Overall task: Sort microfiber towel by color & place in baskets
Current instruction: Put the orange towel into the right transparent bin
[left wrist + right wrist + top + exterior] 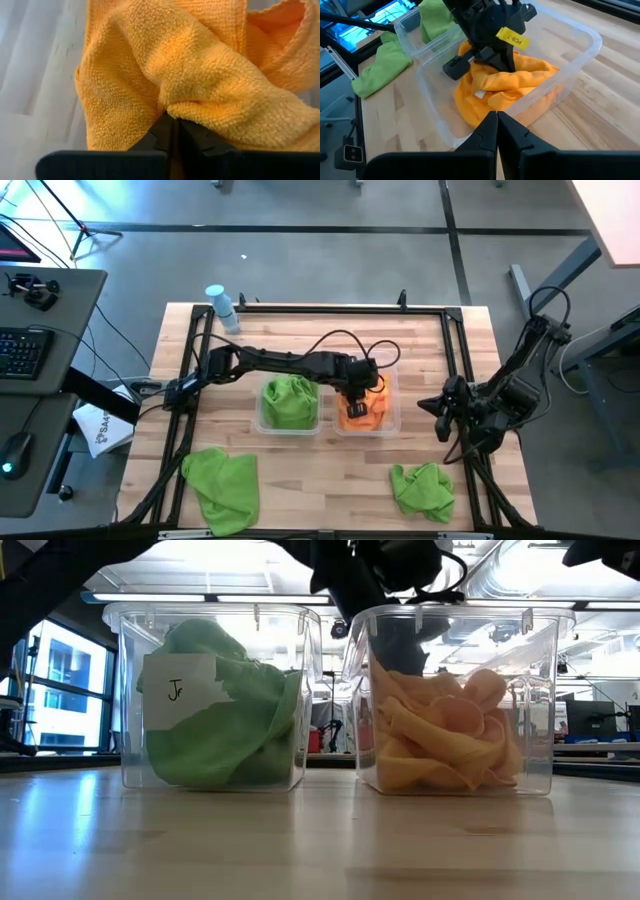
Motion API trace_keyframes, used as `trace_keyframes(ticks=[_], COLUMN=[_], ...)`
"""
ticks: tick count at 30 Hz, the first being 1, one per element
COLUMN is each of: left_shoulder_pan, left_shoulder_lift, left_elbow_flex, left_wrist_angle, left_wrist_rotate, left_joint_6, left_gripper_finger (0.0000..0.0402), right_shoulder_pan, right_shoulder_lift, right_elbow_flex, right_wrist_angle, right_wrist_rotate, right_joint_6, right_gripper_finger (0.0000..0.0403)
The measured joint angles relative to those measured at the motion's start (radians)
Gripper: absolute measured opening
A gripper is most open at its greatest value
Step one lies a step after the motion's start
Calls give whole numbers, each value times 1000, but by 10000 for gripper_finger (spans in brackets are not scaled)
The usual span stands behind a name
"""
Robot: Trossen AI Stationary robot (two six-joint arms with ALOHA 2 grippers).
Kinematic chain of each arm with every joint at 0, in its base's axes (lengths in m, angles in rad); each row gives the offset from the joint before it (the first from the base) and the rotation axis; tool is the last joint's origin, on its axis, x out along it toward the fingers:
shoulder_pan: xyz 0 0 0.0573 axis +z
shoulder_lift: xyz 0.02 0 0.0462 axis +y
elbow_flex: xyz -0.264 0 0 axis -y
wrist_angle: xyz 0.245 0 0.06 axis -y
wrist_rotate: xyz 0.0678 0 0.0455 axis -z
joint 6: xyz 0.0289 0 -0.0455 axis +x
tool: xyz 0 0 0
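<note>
left gripper (358, 406): down inside the right basket (392, 420), on top of the orange towels (368, 412); jaws nearly together, tips pressed into a fold of orange cloth; cannot tell from the wrist view whether the cloth is actually pinched.
right gripper (441, 406): parked at the right edge of the counter (330, 480), aimed at the baskets, well apart from them; jaws pressed together, nothing between them.
left basket (263, 420): clear bin at mid-counter, holds a green towel (291, 400) bunched up to just below the rim; white paper label (178, 690) with handwriting on its near wall in the low view.
right basket: just beside the left one; orange towels crumpled inside, filling the lower part (440, 735).
loose green towel, near left (222, 483): flat-ish heap on the counter, near the front-left corner.
loose green towel, near right (422, 488): crumpled heap near the front, right of centre.
bottle (222, 307): pale blue, far-left corner of the counter.
off-counter left: desk with keyboard (24, 350) and mouse (12, 450); white printed sheet (100, 430) lower down beside the counter.
</note>
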Motion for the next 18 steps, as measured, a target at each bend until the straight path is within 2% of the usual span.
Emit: trace_keyframes(ticks=[11, 18], left_shoulder_pan=[-2, -3], left_shoulder_lift=[-2, -67], left_elbow_flex=[2, 2], left_wrist_angle=[-2, -22], left_wrist_rotate=[-11, -11], left_joint_6=[-2, -1], left_gripper_finger=[83, 92], right_shoulder_pan=[0, 0], right_shoulder_lift=[29, 29], right_elbow_flex=[0, 0], right_wrist_angle=[-4, -4], right_wrist_rotate=[-7, -91], right_joint_6=[19, 18], right_gripper_finger=[0, 0])
